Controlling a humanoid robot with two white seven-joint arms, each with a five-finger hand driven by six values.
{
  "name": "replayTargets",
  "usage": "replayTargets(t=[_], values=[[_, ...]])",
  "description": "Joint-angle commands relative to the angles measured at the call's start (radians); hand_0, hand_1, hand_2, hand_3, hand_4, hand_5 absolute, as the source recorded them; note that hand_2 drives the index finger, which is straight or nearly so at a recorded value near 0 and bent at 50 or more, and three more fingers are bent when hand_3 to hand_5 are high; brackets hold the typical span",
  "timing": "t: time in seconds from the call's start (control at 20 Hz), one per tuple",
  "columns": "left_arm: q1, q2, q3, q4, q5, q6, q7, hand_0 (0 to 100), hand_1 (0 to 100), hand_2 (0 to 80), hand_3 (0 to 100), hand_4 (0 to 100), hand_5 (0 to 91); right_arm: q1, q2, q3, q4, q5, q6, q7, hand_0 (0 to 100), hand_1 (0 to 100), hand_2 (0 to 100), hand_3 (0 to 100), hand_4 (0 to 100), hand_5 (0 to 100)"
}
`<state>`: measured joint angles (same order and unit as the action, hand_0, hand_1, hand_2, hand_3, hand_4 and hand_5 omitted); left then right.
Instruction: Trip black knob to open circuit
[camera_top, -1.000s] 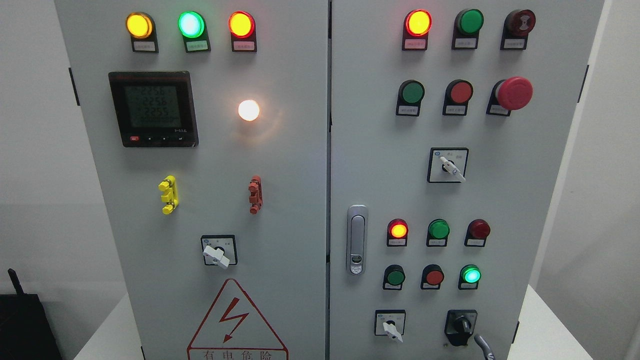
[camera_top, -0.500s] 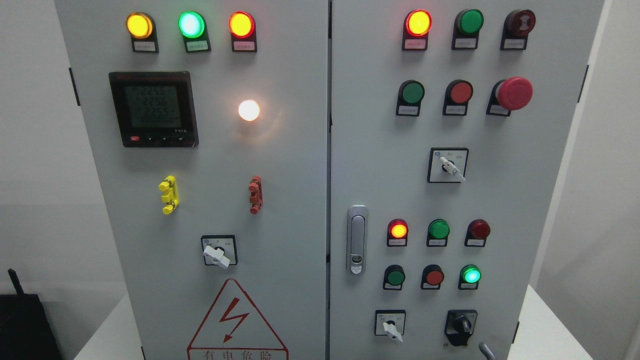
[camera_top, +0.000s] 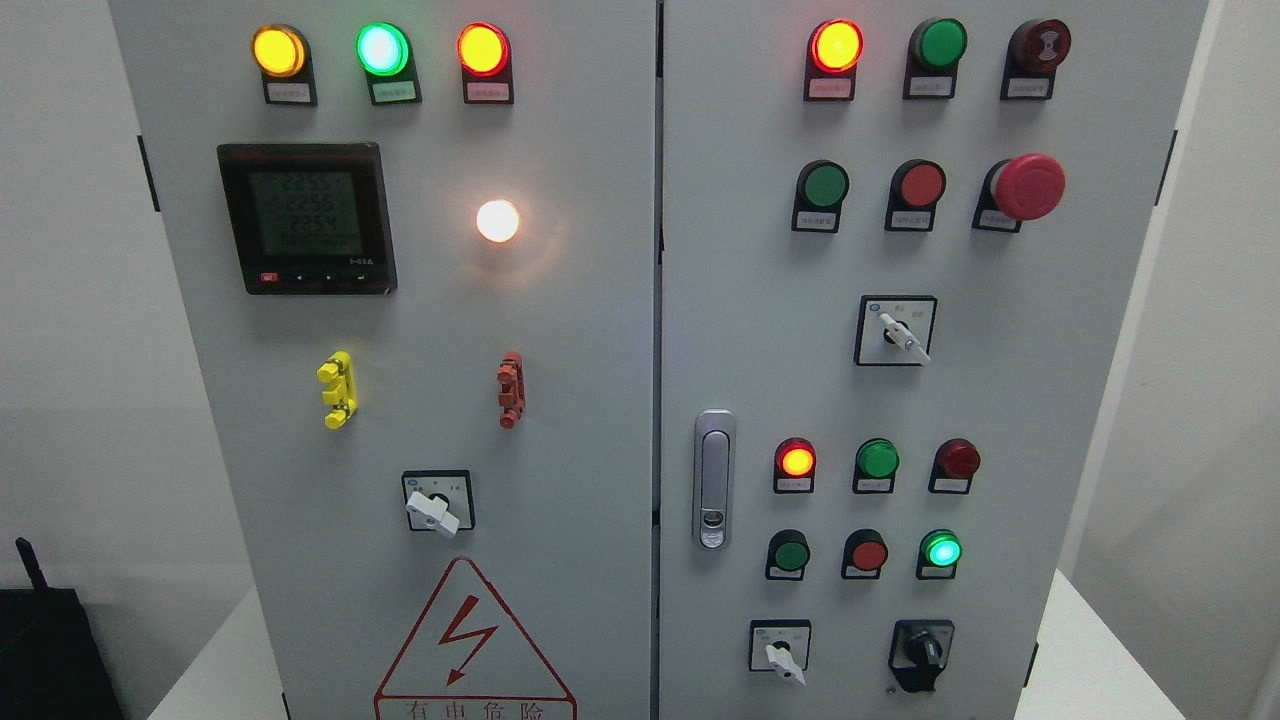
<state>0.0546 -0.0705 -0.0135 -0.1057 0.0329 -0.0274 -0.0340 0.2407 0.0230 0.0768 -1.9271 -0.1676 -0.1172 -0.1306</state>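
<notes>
**Lamps, Meter and Switches Around the Door Latch**

We take the silver door latch (camera_top: 714, 480) as our landmark. Far up and left of it we see a black digital meter (camera_top: 306, 218), with a glowing white lamp (camera_top: 497, 220) to the meter's right. Left of the latch sit a red clip (camera_top: 511, 388) and, farther left, a yellow clip (camera_top: 337, 389). Up and right of the latch stands a red mushroom button (camera_top: 1027, 186). Below and left of it we find a red warning triangle (camera_top: 473, 640).

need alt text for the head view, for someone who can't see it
A grey two-door electrical cabinet fills the view, with no robot hand in sight. The black knob sits at the lower right of the right door, below a lit green lamp. The left door carries a digital meter and a lightning warning triangle.
</notes>
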Motion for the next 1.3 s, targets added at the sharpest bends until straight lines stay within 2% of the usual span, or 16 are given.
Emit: replayTargets(t=[0.0, 0.3, 0.45, 0.5, 0.55, 0.6, 0.65, 0.75, 0.8, 0.9, 1.0, 1.1, 1.25], values=[[-0.002, -0.002, 0.001, 0.0, 0.002, -0.002, 0.0, 12, 39, 0.0, 0, 0, 0.0, 0.015, 0.006, 0.006, -0.044, -0.001, -0.01, -0.009, 61, 78, 0, 100, 95, 83], [-0.002, -0.002, 0.001, 0.0, 0.002, -0.002, 0.0, 12, 39, 0.0, 0, 0, 0.0, 0.052, 0.009, 0.012, -0.062, -0.003, -0.015, -0.03, 63, 78, 0, 100, 93, 81], [-0.002, -0.002, 0.001, 0.0, 0.002, -0.002, 0.0, 12, 39, 0.0, 0, 0, 0.0, 0.066, 0.017, 0.012, -0.066, -0.003, -0.022, -0.037, 72, 78, 0, 100, 89, 80], [-0.002, -0.002, 0.001, 0.0, 0.002, -0.002, 0.0, 12, 39, 0.0, 0, 0, 0.0, 0.071, 0.017, 0.012, -0.066, -0.003, -0.022, -0.035, 68, 61, 0, 100, 86, 73], [-0.002, -0.002, 0.001, 0.0, 0.002, -0.002, 0.0, 12, 39, 0.0, 0, 0, 0.0, 0.074, 0.017, 0.014, -0.066, -0.003, -0.022, -0.034, 60, 58, 0, 100, 85, 70], [-0.002, -0.002, 0.001, 0.0, 0.002, -0.002, 0.0, 12, 39, 0.0, 0, 0, 0.0, 0.08, 0.017, 0.014, -0.066, -0.003, -0.022, -0.032, 39, 53, 0, 96, 79, 63], [-0.002, -0.002, 0.001, 0.0, 0.002, 0.0, 0.0, 12, 39, 0.0, 0, 0, 0.0, 0.081, 0.017, 0.02, -0.066, -0.003, -0.022, -0.029, 16, 47, 0, 80, 65, 54], [-0.002, -0.002, 0.001, 0.0, 0.002, 0.0, 0.0, 12, 39, 0.0, 0, 0, 0.0, 0.088, 0.017, 0.024, -0.066, -0.003, -0.022, -0.026, 3, 38, 0, 67, 53, 46], [-0.004, -0.002, 0.001, 0.0, 0.002, -0.002, 0.0, 12, 39, 0.0, 0, 0, 0.0, 0.088, 0.017, 0.024, -0.066, -0.003, -0.021, -0.024, 0, 28, 0, 51, 38, 35], [-0.004, -0.002, 0.001, 0.0, 0.002, -0.002, 0.0, 12, 39, 0.0, 0, 0, 0.0, 0.088, 0.017, 0.024, -0.066, -0.003, -0.022, -0.024, 0, 22, 0, 42, 31, 29], [-0.004, -0.002, 0.001, 0.0, 0.002, -0.002, 0.0, 12, 39, 0.0, 0, 0, 0.0, 0.088, 0.015, 0.024, -0.066, -0.003, -0.021, -0.023, 0, 19, 0, 37, 28, 25], [-0.002, -0.002, 0.001, 0.0, 0.002, -0.002, 0.0, 12, 39, 0.0, 0, 0, 0.0, 0.088, 0.015, 0.026, -0.066, -0.003, -0.022, -0.017, 0, 13, 0, 29, 20, 15], [-0.002, -0.002, 0.001, 0.0, 0.002, -0.002, 0.0, 12, 39, 0.0, 0, 0, 0.0, 0.088, 0.015, 0.026, -0.066, -0.003, -0.021, -0.009, 0, 10, 0, 25, 17, 9]])
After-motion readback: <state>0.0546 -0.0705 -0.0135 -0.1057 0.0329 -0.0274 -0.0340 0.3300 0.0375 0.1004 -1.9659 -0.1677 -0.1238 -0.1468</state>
